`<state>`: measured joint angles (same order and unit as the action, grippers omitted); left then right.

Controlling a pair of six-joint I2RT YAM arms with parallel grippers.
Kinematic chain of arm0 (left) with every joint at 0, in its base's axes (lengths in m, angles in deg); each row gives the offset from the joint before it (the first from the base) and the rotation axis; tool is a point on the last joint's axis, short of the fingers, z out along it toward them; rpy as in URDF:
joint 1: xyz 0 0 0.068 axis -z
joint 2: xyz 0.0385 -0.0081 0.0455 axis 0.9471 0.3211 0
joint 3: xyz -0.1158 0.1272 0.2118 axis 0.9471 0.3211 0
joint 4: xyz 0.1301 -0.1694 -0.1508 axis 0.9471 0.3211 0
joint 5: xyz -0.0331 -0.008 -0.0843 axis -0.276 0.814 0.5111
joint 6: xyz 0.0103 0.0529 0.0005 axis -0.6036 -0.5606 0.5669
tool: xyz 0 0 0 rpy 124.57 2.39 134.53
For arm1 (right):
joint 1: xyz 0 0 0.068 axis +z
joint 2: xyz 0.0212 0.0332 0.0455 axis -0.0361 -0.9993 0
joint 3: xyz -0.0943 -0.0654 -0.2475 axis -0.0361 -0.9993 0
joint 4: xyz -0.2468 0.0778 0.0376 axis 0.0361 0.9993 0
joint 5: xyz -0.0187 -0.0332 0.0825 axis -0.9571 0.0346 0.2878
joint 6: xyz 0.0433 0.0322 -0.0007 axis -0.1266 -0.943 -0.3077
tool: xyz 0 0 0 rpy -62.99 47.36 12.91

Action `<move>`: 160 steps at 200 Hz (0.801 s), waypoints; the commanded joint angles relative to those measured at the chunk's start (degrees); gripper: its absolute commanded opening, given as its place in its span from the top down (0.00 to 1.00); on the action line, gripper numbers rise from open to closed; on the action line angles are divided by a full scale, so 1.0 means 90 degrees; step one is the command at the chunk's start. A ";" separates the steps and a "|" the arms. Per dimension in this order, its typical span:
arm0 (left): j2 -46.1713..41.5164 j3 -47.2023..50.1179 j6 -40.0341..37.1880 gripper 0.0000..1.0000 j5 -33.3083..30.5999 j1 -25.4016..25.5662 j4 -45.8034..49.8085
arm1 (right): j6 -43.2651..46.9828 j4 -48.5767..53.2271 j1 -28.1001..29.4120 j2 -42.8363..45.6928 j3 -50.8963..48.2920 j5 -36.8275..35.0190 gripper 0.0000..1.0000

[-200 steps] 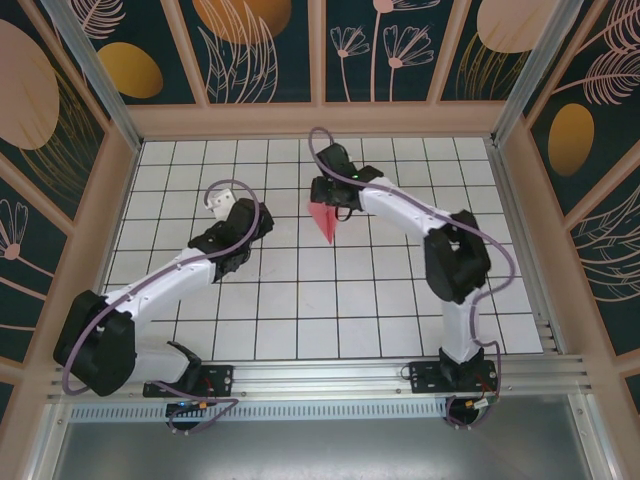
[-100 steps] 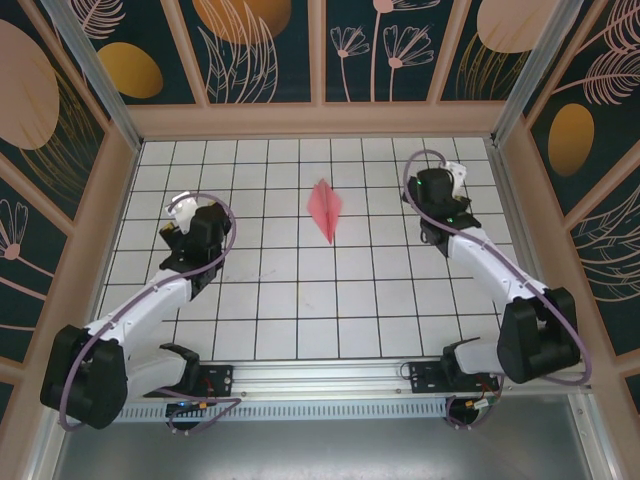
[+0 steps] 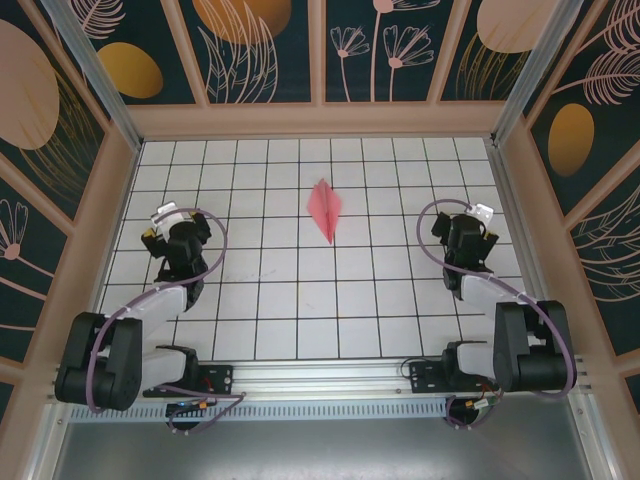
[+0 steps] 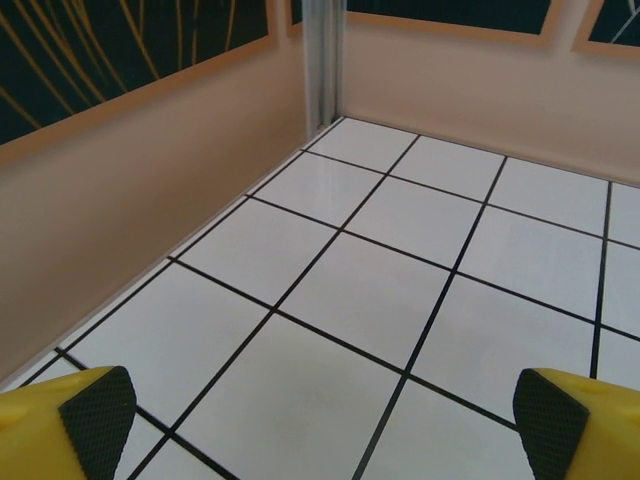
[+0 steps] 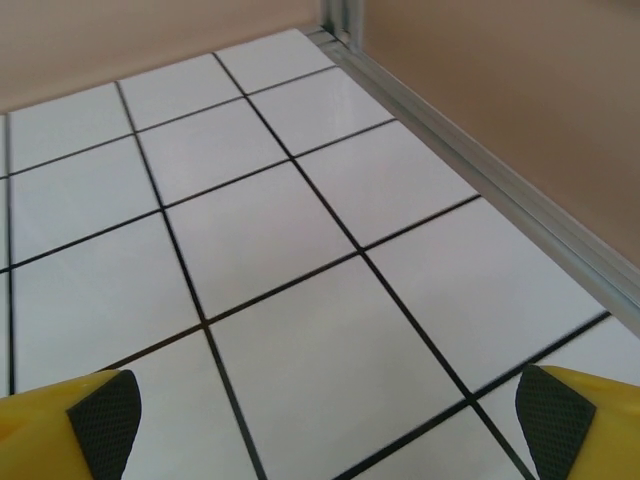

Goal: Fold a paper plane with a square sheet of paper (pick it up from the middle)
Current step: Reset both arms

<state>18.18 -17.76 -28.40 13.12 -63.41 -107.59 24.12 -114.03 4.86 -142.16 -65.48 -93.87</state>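
While the left gripper and right gripper hang with jaws spread, the unheld paper plane may spring unfolded.

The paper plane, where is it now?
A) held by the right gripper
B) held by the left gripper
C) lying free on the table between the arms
C: the paper plane lies on the table, with the left gripper and the right gripper both open and well apart from it.

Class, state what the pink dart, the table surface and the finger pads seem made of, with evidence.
Paper plane: thin matte paper, sharply creased. Table surface: glossy white gridded panel, material uncertain. Finger pads: black, finely textured, probably rubber.
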 commanded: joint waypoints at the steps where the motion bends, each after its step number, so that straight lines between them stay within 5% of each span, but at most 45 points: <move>1: 0.0188 0.0440 -0.0465 0.02 0.0919 -0.0245 -0.1518 | 0.0466 -0.1490 -0.0081 -0.0152 -0.0184 0.0754 0.01; 58: 0.1005 0.1067 -0.1033 0.01 0.2107 -0.0437 -0.3979 | 0.0574 -0.3153 -0.0308 -0.0851 -0.0685 0.1440 0.01; 160: 0.1775 0.0895 -0.0822 0.01 0.2172 -0.0607 -0.4244 | 0.0834 -0.4530 -0.0436 -0.1683 -0.0981 0.2170 0.01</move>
<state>33.61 -8.58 -36.71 33.57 -68.18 -144.31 31.07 -148.96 1.62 -156.72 -73.72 -76.52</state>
